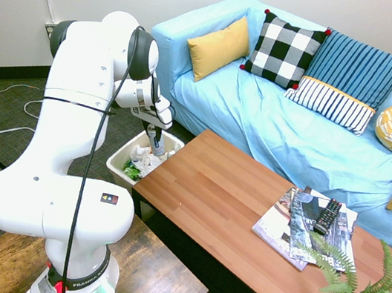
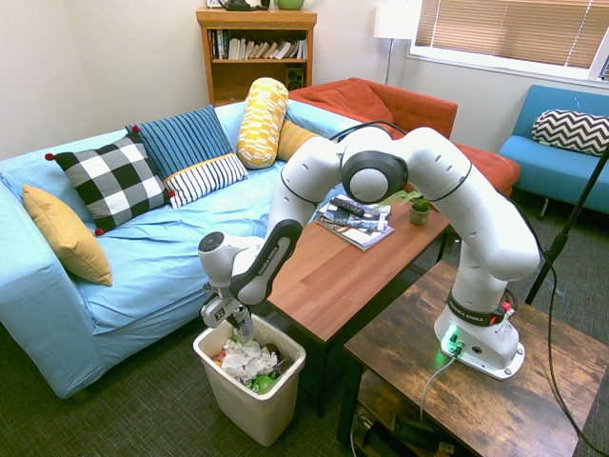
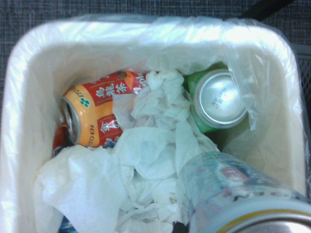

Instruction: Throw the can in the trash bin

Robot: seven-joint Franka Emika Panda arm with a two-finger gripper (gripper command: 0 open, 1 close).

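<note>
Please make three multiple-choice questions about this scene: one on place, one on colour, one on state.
1. Where is the silver can?
A) on the wooden table
B) at the trash bin's opening
C) on the sofa

2. What colour is the sofa beside the bin?
A) red
B) light blue
C) green

3. How is the silver can now?
A) held in the jaws
B) lying on magazines
C) standing on the floor

1 B: the can is at the bin's opening.
2 B: the sofa's cover is light blue.
3 A: the jaws grip it.
</note>
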